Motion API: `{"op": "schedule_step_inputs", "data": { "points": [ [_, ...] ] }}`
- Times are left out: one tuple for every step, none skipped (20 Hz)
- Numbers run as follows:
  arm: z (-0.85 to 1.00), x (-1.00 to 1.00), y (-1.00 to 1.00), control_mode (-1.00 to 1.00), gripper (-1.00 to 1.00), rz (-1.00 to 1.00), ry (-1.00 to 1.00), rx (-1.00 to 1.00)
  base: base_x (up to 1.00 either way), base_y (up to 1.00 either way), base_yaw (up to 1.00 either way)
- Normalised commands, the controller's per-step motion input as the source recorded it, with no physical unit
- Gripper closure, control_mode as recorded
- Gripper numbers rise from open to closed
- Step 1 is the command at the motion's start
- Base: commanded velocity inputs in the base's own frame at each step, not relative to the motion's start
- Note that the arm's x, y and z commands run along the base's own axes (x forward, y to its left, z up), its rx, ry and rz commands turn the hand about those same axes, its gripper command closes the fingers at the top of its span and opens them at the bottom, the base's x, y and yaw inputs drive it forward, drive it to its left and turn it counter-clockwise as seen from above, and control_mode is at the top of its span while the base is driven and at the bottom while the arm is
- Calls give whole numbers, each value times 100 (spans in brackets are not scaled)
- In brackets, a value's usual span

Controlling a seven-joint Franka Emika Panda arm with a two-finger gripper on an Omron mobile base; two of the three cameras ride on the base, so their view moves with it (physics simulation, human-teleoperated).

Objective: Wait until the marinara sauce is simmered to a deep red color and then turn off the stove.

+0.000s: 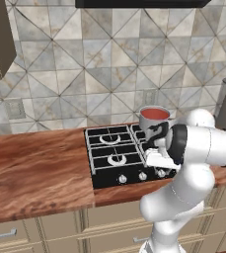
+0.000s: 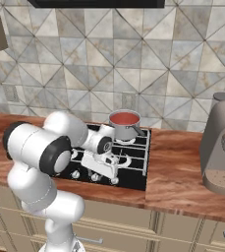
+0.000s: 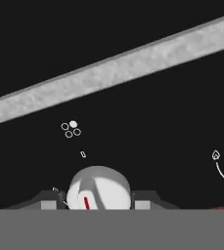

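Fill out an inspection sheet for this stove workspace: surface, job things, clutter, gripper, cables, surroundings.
Surface: wooden counter, bare left of the stove.
Job's things: marinara sauce, red, in a steel saucepan on a rear burner.
Clutter: grey appliance on the counter to the right.
Gripper: gripper open around a silver knob in the stove's front row.
Cables: nothing seen.
Surroundings: tiled backsplash, cabinet drawers below.

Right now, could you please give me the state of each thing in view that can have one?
marinara sauce: red, inside the saucepan.
saucepan: upright on a rear burner.
stove knob: between the gripper's fingertips.
gripper: open around the stove knob.
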Motion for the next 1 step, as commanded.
{"op": "schedule_step_inputs", "data": {
  "points": [
    [0, 0, 0, -100, 100, -1, 0, -2, 0, 0, 0]
  ]
}}
